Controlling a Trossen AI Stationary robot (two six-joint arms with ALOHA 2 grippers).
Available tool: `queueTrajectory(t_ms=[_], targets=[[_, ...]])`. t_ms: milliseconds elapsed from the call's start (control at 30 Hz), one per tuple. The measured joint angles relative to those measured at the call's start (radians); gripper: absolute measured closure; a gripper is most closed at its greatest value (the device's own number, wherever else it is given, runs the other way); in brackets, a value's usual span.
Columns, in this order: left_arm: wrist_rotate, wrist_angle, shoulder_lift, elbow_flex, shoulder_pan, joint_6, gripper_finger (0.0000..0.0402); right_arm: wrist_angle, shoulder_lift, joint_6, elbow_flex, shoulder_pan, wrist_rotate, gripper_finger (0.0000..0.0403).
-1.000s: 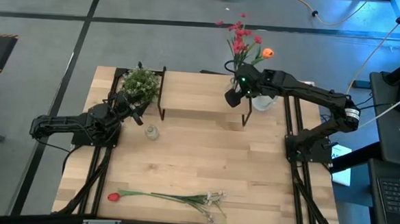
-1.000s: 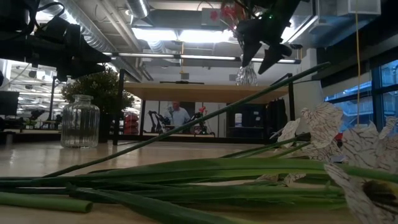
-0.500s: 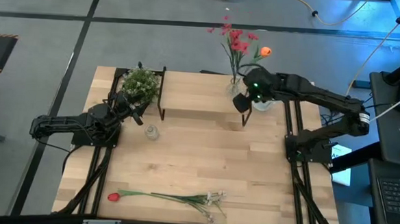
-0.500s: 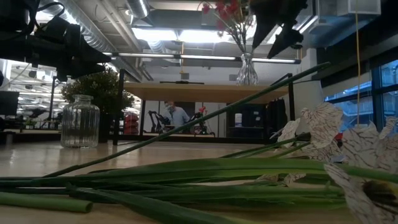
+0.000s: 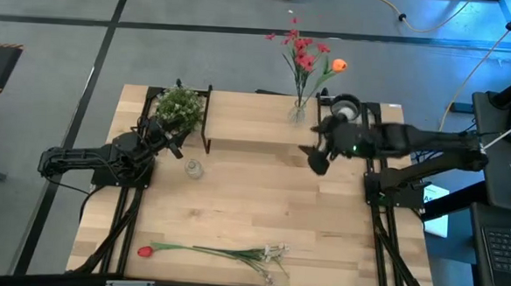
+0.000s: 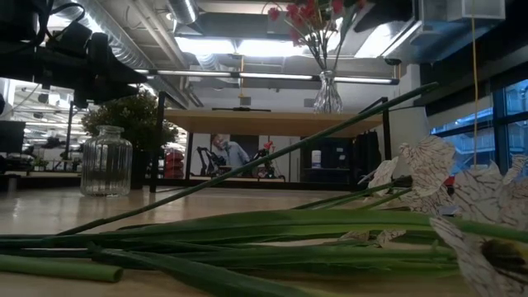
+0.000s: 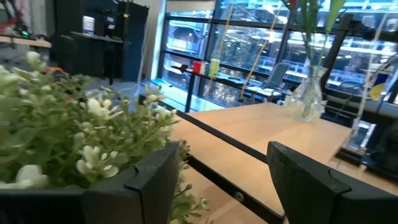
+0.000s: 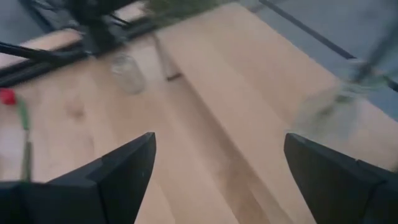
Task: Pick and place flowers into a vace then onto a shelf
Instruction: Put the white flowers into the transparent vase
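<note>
At the near edge lie 2 green-stemmed flowers, a red tulip point(image 5: 145, 251) and a white-blossom sprig point(image 5: 271, 256). The right gripper point(image 5: 314, 157) hangs wide open, empty, near the low light-wood shelf point(image 5: 248, 116). There stands the clear glass vase point(image 5: 297, 112) of red and orange flowers point(image 5: 306, 54).

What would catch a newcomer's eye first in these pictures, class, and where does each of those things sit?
Most striking is the clear glass vase of red and orange flowers, standing on the right end of the low light-wood shelf at the table's far edge. The open right gripper hangs just in front of that shelf, holding nothing. More long green-stemmed flowers lie flat at the table's near edge, and a bushy green potted plant sits at the shelf's left end.
</note>
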Motion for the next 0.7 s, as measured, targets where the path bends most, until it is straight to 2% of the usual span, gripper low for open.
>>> queueTrajectory(t_ms=[200, 433, 567, 700], targets=[[-0.004, 0.0, 0.0, 0.0, 0.0, 0.009, 0.0166, 0.39, -0.025, -0.039, -0.257, 0.087, -0.004, 0.0049], [0.179, 0.035, 0.0, 0.0, 0.0, -0.006, 0.0166, 0.71, -0.055, -0.103, -0.461, 0.147, -0.004, 0.0049], [0.318, 0.093, 0.011, 0.005, -0.006, -0.005, 0.0167, 0.787, -0.08, -0.065, -0.524, 0.149, 0.0, 0.0049], [0.36, 0.069, 0.106, 0.067, -0.047, 0.049, 0.0167, 0.794, -0.088, -0.053, -0.538, 0.15, 0.0, 0.005]])
